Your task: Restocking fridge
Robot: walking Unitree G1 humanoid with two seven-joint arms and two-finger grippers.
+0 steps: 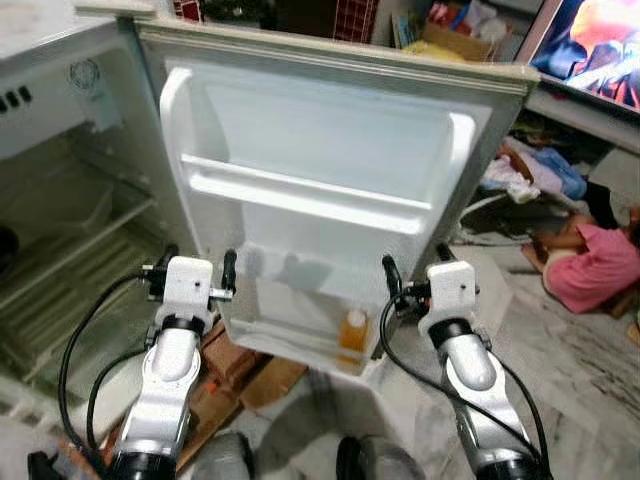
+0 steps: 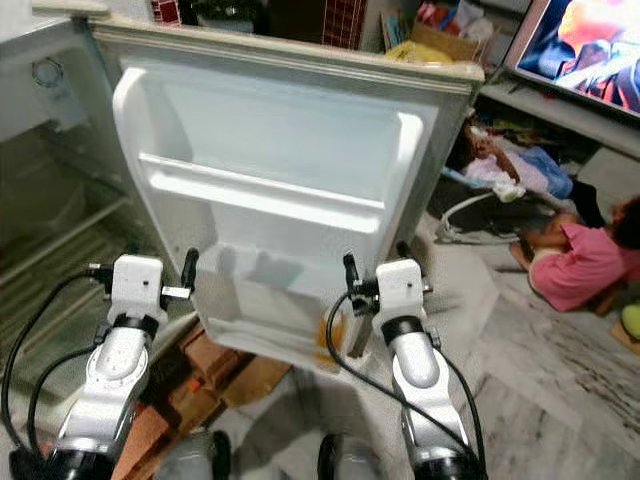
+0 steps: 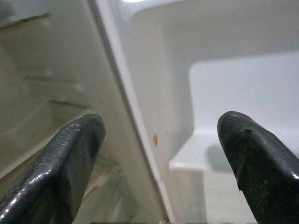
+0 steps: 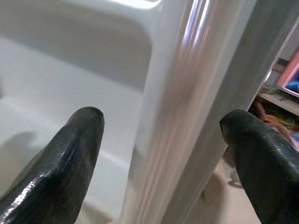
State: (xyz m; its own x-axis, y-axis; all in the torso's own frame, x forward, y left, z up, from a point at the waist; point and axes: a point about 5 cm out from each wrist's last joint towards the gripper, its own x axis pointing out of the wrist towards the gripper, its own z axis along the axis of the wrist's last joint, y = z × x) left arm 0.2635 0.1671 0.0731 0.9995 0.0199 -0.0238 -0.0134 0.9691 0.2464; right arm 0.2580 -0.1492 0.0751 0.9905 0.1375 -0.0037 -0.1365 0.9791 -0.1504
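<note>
Now both grippers, left gripper and right gripper, hover with fingers released before the white plastic fridge door, an orange bottle in its bottom shelf.

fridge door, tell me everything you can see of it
The fridge door stands swung wide open, its white moulded plastic inner face toward the robot. It has a rail-fronted shelf across the middle and a bottom shelf where a small orange bottle stands near the right corner. The liner looks worn, with a cream edge along the top. The left gripper and right gripper, both open, sit in front of its lower part.
</note>
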